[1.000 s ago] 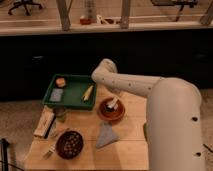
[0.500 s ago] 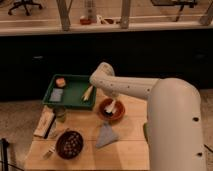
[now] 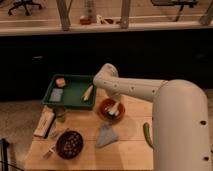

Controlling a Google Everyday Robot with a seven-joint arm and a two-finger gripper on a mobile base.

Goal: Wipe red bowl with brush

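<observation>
The worktop (image 3: 125,152) is crowded around the red bowl (image 3: 102,111), so the chief risk I see is the white arm (image 3: 131,89) sweeping too wide. A hard sideways stroke could push the red bowl toward the green tray (image 3: 74,89) just behind and left of it, or onto the grey cloth (image 3: 106,135) just in front of it. Pressing down off-centre could tip the shallow bowl up on its rim. The end effector (image 3: 114,106) is just above the red bowl, with the pale brush (image 3: 118,111) beside or under it. Whether it is clamped on the brush I cannot tell. If the hold is loose, the brush may twist or be left lying in the bowl.

The green tray is the largest container. It holds a yellowish tapered piece (image 3: 88,92) on the side nearest the red bowl, with a blue-grey pad (image 3: 56,95) and a small orange item (image 3: 60,82) on the far side. The dark brown bowl (image 3: 56,145), in front and well left of the red bowl, holds speckled contents. The red bowl holds only the brush.
</observation>
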